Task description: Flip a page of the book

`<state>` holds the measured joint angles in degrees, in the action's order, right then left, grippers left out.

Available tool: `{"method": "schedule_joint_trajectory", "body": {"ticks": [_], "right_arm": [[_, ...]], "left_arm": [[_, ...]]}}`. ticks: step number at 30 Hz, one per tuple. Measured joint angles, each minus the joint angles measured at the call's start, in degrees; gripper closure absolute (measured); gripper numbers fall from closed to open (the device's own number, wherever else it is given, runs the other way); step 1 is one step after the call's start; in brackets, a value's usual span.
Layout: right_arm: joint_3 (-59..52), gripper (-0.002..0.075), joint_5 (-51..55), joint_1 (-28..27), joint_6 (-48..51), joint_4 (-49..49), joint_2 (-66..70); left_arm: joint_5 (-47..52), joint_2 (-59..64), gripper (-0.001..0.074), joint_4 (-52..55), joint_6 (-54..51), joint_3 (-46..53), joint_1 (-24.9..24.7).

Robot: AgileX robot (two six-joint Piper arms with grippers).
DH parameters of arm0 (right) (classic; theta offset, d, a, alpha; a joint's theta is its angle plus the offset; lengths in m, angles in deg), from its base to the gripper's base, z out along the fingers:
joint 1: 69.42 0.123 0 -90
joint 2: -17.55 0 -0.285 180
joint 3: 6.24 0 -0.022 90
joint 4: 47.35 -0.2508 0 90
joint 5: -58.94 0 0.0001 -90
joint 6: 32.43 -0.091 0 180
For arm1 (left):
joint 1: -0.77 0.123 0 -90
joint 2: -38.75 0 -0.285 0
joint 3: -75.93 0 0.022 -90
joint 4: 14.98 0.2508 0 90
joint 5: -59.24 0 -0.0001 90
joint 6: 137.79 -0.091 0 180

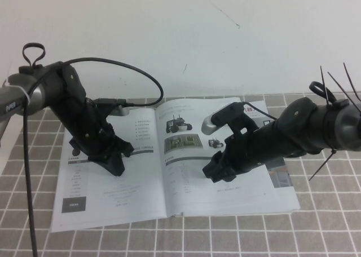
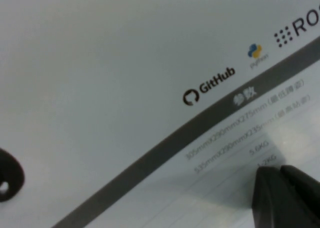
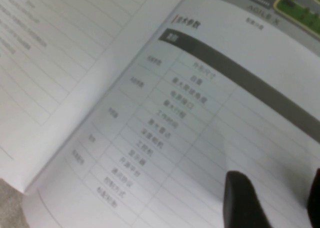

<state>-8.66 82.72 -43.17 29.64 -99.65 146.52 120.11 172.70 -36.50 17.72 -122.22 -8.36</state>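
The book (image 1: pixel 141 195) lies open and flat on the tiled table. Its right-hand leaf, the page (image 1: pixel 192 184), shows a black rover (image 1: pixel 177 123) above small photos and text tables. My left gripper (image 1: pixel 117 168) is shut and rests its tips on the left-hand leaf; in the left wrist view its fingers (image 2: pixel 285 193) touch the paper below a grey header bar (image 2: pixel 165 143). My right gripper (image 1: pixel 214 172) is open, low over the page near the spine. In the right wrist view its gripper (image 3: pixel 280 203) has the page's table (image 3: pixel 165 113) showing between the two fingers.
The table is covered with a grey tiled cloth (image 1: pixel 237 234). A white wall (image 1: pixel 180 37) stands behind the book. A black cable (image 1: pixel 130 71) loops above the left arm, and cable ties (image 1: pixel 330 82) stick out of the right arm.
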Motion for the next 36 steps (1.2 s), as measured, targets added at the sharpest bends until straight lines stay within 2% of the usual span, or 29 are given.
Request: {"method": "schedule_joint_trajectory", "body": {"ticks": [9, 17, 21, 24, 25, 28, 36], "right_arm": [[-0.76, 0.0433, 0.87, -0.07, -1.09, 2.53, -5.03], [-0.86, 0.0436, 0.87, -0.07, -0.98, 3.45, -24.12], [-0.86, 0.0512, 2.16, -0.07, -0.89, 6.81, -34.05], [-0.86, 0.0631, 5.1, -0.07, -1.14, 10.45, -40.64], [-0.86, 0.0671, 6.96, -0.07, -2.0, 12.81, -43.76], [-0.86, 0.0711, 12.32, -0.07, -6.85, 18.62, -48.78], [-1.0, 0.0727, 30.88, -0.07, -31.64, 46.97, -59.07]], "left_arm": [[0.01, -2.12, 0.0738, -0.82, 0.0, 0.53, 0.11], [0.52, -18.2, 0.0738, -0.82, 0.0, 0.64, -0.07], [1.78, -28.76, 0.0738, -0.82, 0.0, 0.64, -0.07], [3.52, -35.71, 0.0738, -0.82, 0.0, 0.64, -0.07], [4.33, -37.97, 0.0738, -0.82, -0.11, 0.64, -0.07], [7.76, -43.38, 0.0738, -0.82, -0.11, 0.64, -0.07], [10.62, -56.23, 0.0738, -1.34, 0.21, 4.5, -0.07]]}}
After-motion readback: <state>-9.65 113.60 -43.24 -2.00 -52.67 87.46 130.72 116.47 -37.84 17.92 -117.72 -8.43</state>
